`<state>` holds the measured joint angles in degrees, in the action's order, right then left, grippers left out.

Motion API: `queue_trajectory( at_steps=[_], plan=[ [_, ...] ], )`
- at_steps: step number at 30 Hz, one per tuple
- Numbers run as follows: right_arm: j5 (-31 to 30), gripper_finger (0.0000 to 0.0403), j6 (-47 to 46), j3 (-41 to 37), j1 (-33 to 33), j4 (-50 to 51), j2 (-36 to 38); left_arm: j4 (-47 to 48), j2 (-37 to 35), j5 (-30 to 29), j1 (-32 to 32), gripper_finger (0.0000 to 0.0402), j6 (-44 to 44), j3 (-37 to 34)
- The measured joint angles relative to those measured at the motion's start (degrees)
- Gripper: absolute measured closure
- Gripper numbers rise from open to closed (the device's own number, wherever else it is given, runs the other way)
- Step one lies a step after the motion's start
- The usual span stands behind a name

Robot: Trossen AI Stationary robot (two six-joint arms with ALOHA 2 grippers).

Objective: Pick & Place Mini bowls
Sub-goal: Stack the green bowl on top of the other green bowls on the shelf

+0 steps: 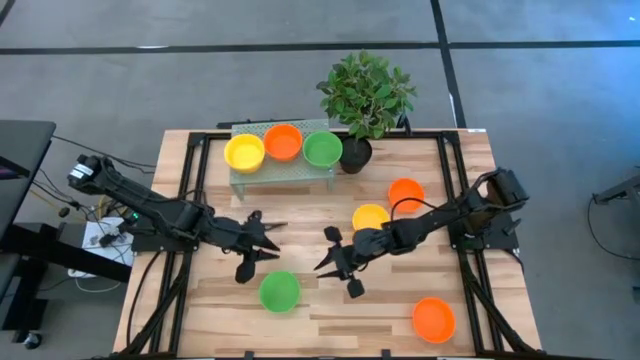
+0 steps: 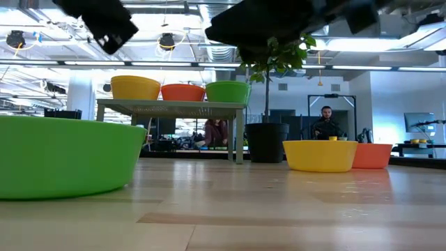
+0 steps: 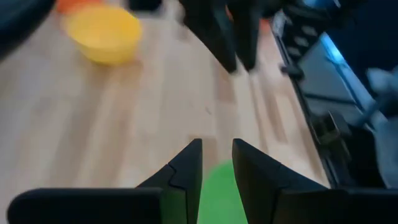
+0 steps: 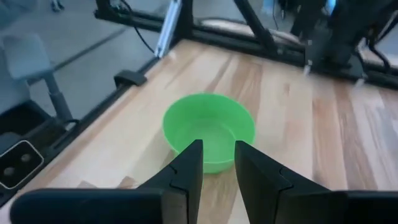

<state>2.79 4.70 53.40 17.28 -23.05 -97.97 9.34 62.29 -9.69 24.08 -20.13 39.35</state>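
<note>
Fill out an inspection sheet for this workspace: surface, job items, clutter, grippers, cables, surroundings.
Surface: wooden table, slatted top, black frame.
Job's things: yellow, orange and green bowls on small raised shelf; loose green bowl at front; yellow bowl, orange bowl and another orange bowl on right.
Clutter: potted plant beside shelf.
Grippers: left gripper and right gripper both open, empty, above the table near loose green bowl.
Cables: bundle off left edge.
Surroundings: seated people in the room behind.
</note>
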Motion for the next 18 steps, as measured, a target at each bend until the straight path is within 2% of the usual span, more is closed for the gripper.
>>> queue_trajectory(
  at_steps=[3,12,18],
  plan=[
    [-1.2,0.0315,0.0,2.9,0.4,4.9,0.0,0.0,4.0,3.9,0.3,0.0304,-3.0,0.0],
    [-2.4,0.0313,0.3,4.0,2.6,8.0,0.2,0.3,16.2,5.5,0.3,0.026,-10.8,0.0],
    [-2.4,0.0269,0.4,4.0,2.6,8.5,0.2,0.9,19.2,5.5,0.3,0.0255,-12.1,0.0]
  ],
)
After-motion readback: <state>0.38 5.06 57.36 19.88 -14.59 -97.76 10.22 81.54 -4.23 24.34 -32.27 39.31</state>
